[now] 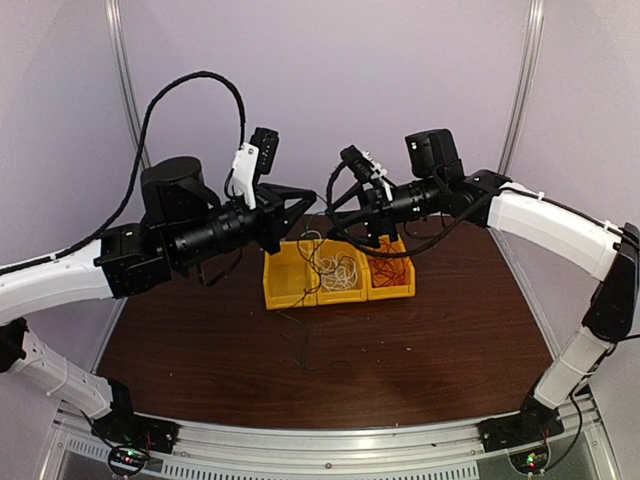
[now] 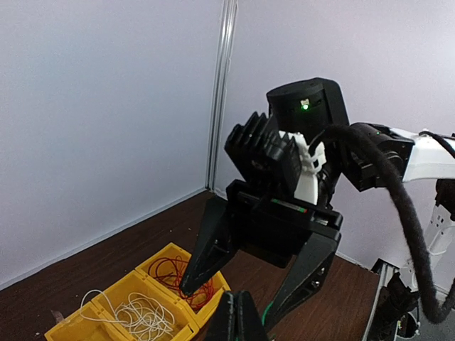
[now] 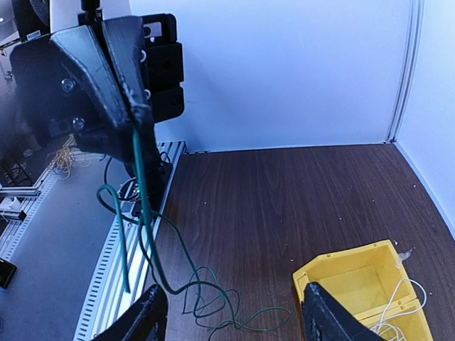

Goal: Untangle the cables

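My left gripper (image 3: 137, 114) is shut on a dark green cable (image 3: 136, 167), held above the table. The cable hangs down and ends in loose loops (image 3: 227, 312) on the brown table top. The right gripper (image 3: 231, 316) stands open, facing the left one, with the hanging cable between its fingers (image 2: 206, 252). In the overhead view both grippers (image 1: 305, 200) (image 1: 350, 225) meet above the yellow bins (image 1: 272, 290). White cables (image 1: 340, 270) lie in the middle bin and red cables (image 1: 385, 265) in the right bin.
The three joined yellow bins sit at the back middle of the table (image 1: 450, 330). The left bin (image 1: 282, 272) holds no cables. White walls and metal posts close in the back and sides. An aluminium rail (image 1: 330, 445) runs along the near edge.
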Robot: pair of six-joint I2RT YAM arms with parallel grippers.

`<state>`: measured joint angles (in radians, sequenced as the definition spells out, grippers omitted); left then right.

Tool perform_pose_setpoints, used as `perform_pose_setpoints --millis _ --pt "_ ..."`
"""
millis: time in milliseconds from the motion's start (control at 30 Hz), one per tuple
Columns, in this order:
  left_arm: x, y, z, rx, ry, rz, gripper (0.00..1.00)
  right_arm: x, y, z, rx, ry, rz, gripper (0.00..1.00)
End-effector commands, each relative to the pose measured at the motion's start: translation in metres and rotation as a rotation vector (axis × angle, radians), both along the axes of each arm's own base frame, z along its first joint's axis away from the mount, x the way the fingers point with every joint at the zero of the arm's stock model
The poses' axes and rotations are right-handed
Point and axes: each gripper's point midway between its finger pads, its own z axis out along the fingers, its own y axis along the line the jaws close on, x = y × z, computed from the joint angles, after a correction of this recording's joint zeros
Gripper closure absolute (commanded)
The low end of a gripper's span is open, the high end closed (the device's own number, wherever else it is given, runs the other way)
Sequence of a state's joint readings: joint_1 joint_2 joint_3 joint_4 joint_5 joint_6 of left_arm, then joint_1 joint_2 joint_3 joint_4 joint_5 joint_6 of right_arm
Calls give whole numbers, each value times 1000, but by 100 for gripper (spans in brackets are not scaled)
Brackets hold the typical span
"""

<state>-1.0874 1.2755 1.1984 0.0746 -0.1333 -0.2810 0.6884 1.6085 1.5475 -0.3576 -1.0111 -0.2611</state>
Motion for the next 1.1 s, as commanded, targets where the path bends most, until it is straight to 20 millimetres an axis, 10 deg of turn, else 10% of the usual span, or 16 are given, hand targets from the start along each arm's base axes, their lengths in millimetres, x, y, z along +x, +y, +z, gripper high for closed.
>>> perform_pose_setpoints --millis 0,300,400,500,600,1067 --pt "-3 -3 13 -56 -17 -29 100 -8 18 9 30 -14 32 37" --pt "-3 -1 6 -40 -9 -19 100 -23 16 25 71 -17 83 100" --pt "0 3 3 -30 -6 6 100 -25 11 29 62 -30 75 100" --pt "0 11 -12 4 2 28 59 -22 4 33 48 -44 49 100" --pt "-9 22 -43 41 -5 12 40 -23 -2 45 52 -59 35 100" --pt "-13 17 -102 120 -89 -27 38 -23 -7 69 69 -72 19 100"
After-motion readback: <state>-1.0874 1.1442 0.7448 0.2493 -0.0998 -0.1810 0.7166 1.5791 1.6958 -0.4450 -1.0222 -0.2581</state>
